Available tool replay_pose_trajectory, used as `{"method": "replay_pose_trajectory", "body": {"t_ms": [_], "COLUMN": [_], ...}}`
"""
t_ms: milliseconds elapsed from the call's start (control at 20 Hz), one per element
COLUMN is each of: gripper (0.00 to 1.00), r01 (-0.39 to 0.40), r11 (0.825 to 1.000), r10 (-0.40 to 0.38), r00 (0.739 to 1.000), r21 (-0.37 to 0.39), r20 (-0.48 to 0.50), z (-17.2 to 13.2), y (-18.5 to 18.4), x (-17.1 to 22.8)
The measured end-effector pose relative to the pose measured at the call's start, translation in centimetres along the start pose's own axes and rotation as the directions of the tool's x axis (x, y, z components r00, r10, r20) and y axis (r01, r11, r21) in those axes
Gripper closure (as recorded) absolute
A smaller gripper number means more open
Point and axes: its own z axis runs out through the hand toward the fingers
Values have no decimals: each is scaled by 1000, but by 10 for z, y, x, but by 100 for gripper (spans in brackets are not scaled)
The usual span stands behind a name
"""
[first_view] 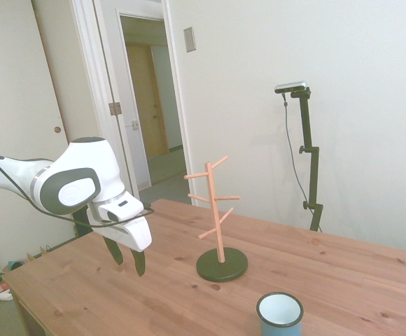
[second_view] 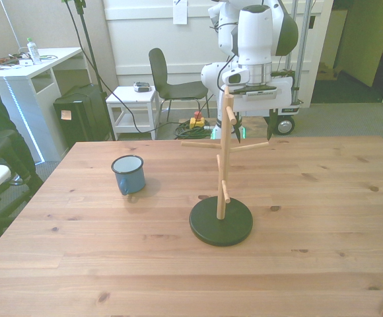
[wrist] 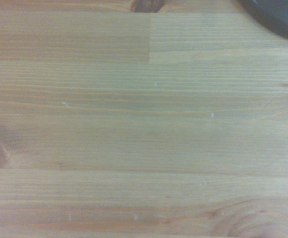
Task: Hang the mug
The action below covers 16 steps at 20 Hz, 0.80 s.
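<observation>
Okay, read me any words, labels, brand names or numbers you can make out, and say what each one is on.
No text is readable in any view.
White paper on the wall: print too small to read.
Mug: no marking shows.
Mug stand: no marking shows.

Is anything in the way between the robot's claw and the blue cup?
Partly. The mug tree stands on the table near the straight line from the claw to the mug. Its pegs stick out, so swinging around it looks safer.

The white arm's gripper (first_view: 127, 260) hangs just above the wood, dark fingers (first_view: 139, 262) pointing down, slightly parted, empty.
</observation>
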Motion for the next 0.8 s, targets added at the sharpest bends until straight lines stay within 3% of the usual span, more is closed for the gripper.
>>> {"method": "replay_pose_trajectory", "body": {"t_ms": [250, 450, 800], "gripper": [0, 0, 0], "r01": [-18, -58, -149], "r11": [1000, 998, 985], "r10": [18, 59, 154], "r00": [1000, 998, 987], "r21": [4, 27, 89], "r20": [0, -28, -49], "z": [-1, -19, -64], "y": [6, 22, 91], "x": [7, 24, 94]}}
